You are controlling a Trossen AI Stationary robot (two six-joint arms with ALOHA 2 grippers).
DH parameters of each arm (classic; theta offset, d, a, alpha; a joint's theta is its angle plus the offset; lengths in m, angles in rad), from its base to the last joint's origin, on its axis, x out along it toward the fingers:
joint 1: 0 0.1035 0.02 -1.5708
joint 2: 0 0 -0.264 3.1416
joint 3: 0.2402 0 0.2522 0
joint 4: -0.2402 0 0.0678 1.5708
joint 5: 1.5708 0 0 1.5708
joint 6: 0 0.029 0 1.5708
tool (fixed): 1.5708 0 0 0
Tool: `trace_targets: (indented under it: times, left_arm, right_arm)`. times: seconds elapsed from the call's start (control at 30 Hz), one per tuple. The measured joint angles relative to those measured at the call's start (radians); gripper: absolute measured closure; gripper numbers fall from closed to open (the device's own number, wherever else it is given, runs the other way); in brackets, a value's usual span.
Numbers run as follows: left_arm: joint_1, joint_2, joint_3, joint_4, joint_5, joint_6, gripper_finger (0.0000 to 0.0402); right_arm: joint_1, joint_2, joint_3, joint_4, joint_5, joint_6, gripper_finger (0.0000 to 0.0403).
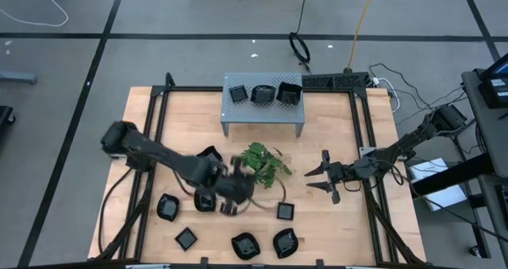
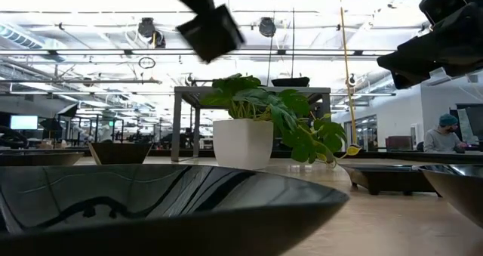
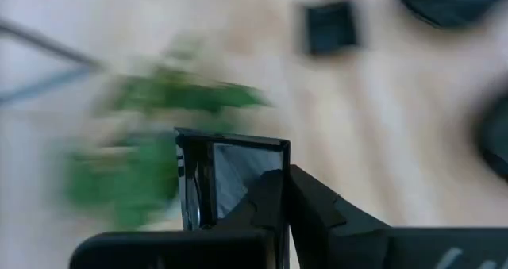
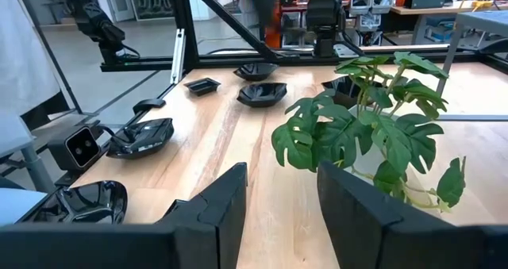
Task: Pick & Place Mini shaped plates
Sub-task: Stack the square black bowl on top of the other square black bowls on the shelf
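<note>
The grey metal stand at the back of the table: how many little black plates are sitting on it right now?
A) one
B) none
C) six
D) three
D: the high view shows three black plates side by side on the grey perforated stand.

An open-plan robotics lab, not anyone's home.

A wooden desk point(image 1: 349, 126) framed in black rails stands on grey floor with trailing cables point(image 1: 302, 47); beyond it, exposed ceiling ducts point(image 2: 151, 31), rows of workbenches, monitors point(image 2: 23, 122), and a person point(image 2: 441, 134) seated at a far station.
</note>
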State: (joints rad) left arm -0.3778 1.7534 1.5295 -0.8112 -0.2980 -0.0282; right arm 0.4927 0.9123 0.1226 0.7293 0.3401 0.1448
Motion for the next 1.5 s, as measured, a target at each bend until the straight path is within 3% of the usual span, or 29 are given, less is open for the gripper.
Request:
trace_targets:
  times: [0.23, 0.33, 0.47, 0.67, 0.83, 0.97, 1.2, 1.5]
  left_arm:
    - [0.098, -0.155, 0.000, 0.002, -0.326, 0.056, 0.0394]
    - [0.192, -0.190, 0.001, 0.004, -0.387, 0.048, 0.0395]
    - [0.341, -0.198, 0.001, 0.005, -0.354, 0.090, 0.0382]
    - [0.560, -0.176, 0.000, 0.054, -0.133, 0.151, 0.0395]
    - [0.675, -0.160, 0.002, 0.088, -0.059, 0.138, 0.0381]
    - [0.718, -0.132, 0.001, 0.071, -0.036, 0.107, 0.0375]
    - [0.733, -0.082, 0.001, 0.084, -0.037, 0.152, 0.0398]
    - [0.725, -0.071, 0.001, 0.083, -0.044, 0.188, 0.0377]
  right_arm:
    - [0.000, 0.000, 0.000, -0.008, -0.001, 0.000, 0.0261]
    - [0.000, 0.000, 0.000, -0.007, -0.001, 0.000, 0.0261]
    - [0.000, 0.000, 0.000, -0.008, -0.001, 0.000, 0.0261]
    - [0.000, 0.000, 0.000, -0.007, -0.002, 0.000, 0.0261]
    - [0.000, 0.000, 0.000, -0.006, -0.002, 0.000, 0.0261]
    - [0.000, 0.000, 0.000, -0.007, -0.002, 0.000, 0.0261]
    - [0.000, 0.000, 0.000, -0.006, -0.002, 0.000, 0.0261]
    - [0.000, 0.000, 0.000, -0.007, -0.002, 0.000, 0.0261]
